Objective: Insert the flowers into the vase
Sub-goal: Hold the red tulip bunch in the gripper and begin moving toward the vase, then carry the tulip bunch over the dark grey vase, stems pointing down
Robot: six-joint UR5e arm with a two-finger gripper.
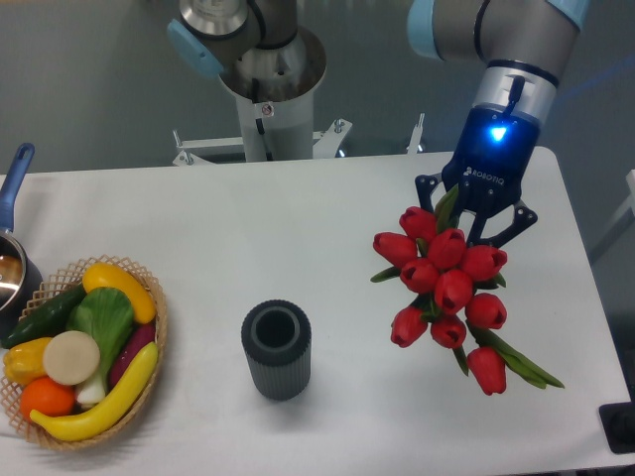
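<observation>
A white table [298, 228] fills most of the view, evenly lit, with soft shadows falling beneath what stands on it. Behind its far edge rises a plain grey-blue wall [89, 79], where a white metal bracket [258, 147] is bolted along the table's back. A small dark block [619, 428] sits at the table's near right corner.

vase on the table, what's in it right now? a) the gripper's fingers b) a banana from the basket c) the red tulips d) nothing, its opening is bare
d: the vase stands upright with a dark, bare opening, while the flowers are off to its right at the gripper, and the toy produce sits in the basket to its left.
</observation>
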